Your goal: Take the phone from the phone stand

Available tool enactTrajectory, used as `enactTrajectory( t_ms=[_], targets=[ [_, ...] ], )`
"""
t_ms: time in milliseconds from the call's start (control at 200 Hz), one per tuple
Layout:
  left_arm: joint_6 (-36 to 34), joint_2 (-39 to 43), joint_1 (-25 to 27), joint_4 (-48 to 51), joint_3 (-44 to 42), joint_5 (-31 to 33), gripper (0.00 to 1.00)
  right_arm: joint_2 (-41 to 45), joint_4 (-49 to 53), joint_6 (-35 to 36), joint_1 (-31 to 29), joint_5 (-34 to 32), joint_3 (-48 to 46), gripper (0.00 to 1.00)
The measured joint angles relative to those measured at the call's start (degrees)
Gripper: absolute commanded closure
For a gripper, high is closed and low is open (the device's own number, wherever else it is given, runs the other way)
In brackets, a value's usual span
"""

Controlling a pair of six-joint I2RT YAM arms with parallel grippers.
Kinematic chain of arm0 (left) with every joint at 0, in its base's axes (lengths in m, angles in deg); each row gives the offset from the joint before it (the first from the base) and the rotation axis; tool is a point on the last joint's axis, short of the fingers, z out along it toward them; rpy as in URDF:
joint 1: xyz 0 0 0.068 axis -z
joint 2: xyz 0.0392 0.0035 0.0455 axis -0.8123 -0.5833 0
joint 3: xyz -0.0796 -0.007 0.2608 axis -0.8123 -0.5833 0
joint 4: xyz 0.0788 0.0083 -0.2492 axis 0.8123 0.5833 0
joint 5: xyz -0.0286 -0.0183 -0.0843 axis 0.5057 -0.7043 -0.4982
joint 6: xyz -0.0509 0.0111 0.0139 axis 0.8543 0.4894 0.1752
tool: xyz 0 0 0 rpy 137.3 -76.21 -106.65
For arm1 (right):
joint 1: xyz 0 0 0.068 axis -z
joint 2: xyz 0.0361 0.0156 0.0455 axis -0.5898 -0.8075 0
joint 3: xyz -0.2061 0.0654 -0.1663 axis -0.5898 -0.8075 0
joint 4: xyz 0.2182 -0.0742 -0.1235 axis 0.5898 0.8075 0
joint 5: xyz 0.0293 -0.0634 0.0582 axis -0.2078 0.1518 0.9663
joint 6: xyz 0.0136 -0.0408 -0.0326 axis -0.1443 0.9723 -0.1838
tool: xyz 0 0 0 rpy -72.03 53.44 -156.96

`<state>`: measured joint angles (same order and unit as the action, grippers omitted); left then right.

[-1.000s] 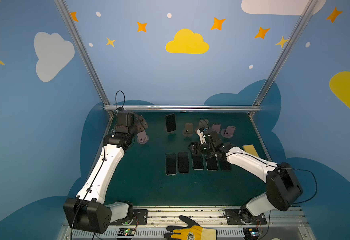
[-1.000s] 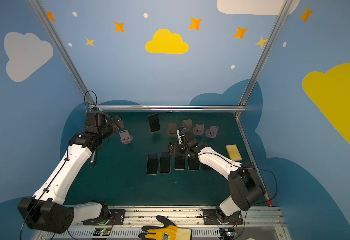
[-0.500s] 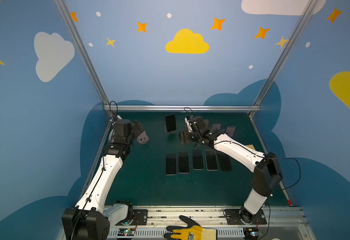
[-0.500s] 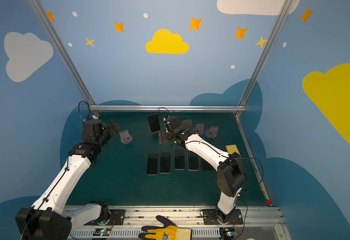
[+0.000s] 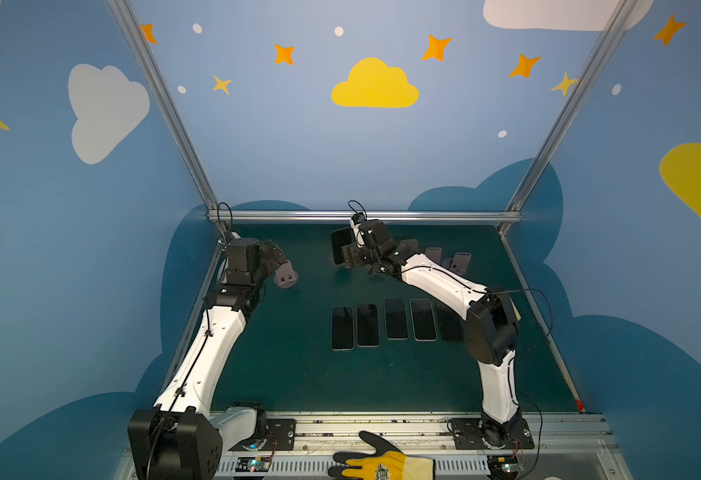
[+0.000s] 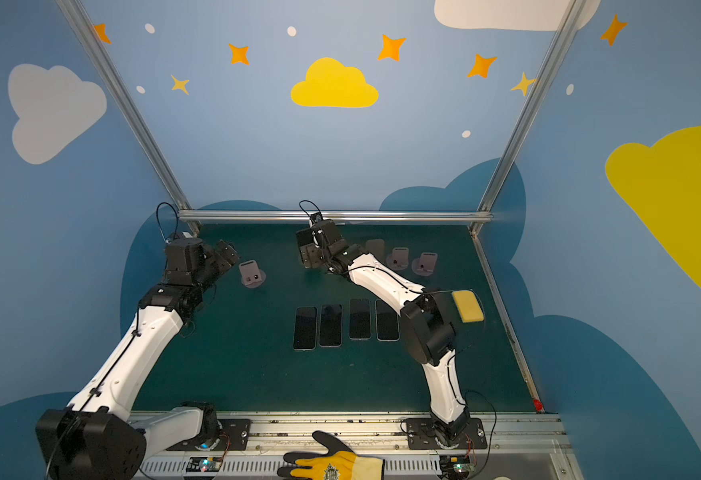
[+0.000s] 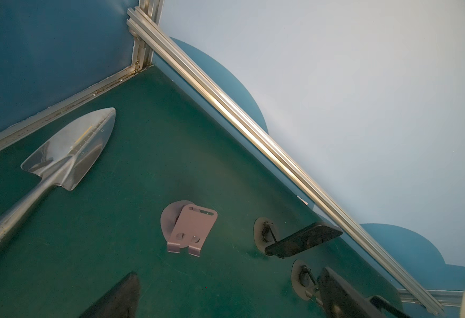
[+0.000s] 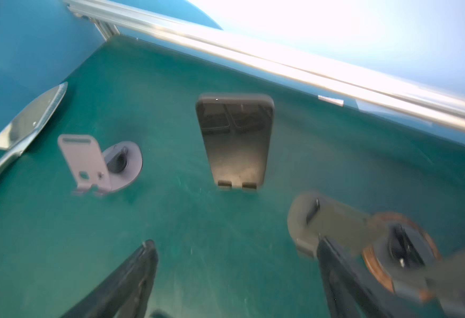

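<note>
Since a second ago the right gripper (image 8: 235, 245) has been swung from the flat phones (image 5: 396, 319) to the phone (image 5: 339, 245), which is propped on its stand (image 8: 236, 185) at upper centre of a top view. Both it and the left gripper (image 7: 230, 275) are spread, with nothing held. The right wrist view is blurred, and the stand is largely hidden.

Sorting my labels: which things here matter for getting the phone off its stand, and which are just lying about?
Job: upright black phone; grey metal stand under it; open right tool.
Lying about: empty lilac stands; flat black phones; yellow sponge; steel trowel; yellow-black glove.
</note>
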<state>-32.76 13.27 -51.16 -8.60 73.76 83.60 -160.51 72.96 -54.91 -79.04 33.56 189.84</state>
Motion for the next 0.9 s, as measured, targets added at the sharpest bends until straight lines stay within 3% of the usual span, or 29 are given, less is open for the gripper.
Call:
enactTrajectory(
  t_ms=[486,901],
  targets=[
    [0.63,-0.87,-1.79,-0.92,-0.17,-2.14,0.00,-16.09,0.63,0.09,1.62,0.98,23.26,0.06],
    [0.63,-1.79,-2.14,-1.44,-0.57,-3.58,0.00,-23.34,2.97,-1.66,2.91,2.03,31.65,0.06]
  ],
)
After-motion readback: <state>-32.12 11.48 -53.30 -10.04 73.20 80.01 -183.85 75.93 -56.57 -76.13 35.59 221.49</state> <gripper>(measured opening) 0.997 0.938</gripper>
